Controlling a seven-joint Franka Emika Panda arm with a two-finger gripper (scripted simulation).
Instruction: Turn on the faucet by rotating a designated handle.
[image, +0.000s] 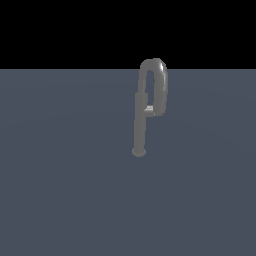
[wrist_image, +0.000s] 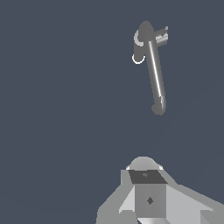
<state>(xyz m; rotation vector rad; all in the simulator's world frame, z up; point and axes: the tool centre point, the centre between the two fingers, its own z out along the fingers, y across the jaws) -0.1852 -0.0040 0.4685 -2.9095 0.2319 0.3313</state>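
Flat grey-blue floor (image: 65, 190) all around, smooth and plain, with black behind it in the exterior view. Just one faucet (image: 140, 120), standing upright on the floor toward the exterior view's right. Made of dull grey metal: a thin round post, a small round foot at the bottom, and a top bent over like an upside-down U. One short, lighter stub (image: 149, 109) sticking out sideways between post and bend. Seen from above in the wrist view, same faucet (wrist_image: 154, 70) as a long shiny rod with its stub near one end. One gripper (wrist_image: 146, 188), grey and blocky, low in the wrist view, well apart from the faucet and touching nothing. Cannot tell if spread or pressed together, since fingertips stay hidden. No bowls, boxes or cups to hold anything.
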